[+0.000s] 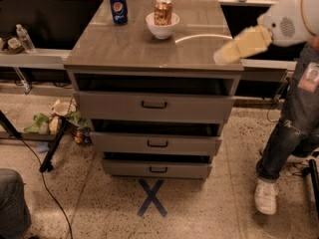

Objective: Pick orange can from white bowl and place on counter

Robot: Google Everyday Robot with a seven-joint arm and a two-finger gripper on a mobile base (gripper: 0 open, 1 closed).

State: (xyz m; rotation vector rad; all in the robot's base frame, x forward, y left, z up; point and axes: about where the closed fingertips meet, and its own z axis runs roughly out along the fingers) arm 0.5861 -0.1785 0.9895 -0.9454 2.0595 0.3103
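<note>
The orange can [163,11] stands upright inside the white bowl [162,29] at the back middle of the counter [149,49]. My arm reaches in from the right edge of the camera view. The gripper [224,55] hangs above the counter's right front corner, well to the right of the bowl and nearer the camera. It touches nothing.
A blue Pepsi can [118,6] stands left of the bowl. The cabinet's three drawers [153,105] face me. A person's leg [286,133] stands at the right. A tripod leg [52,146], cable and litter lie on the floor at left. A blue X [151,198] marks the floor.
</note>
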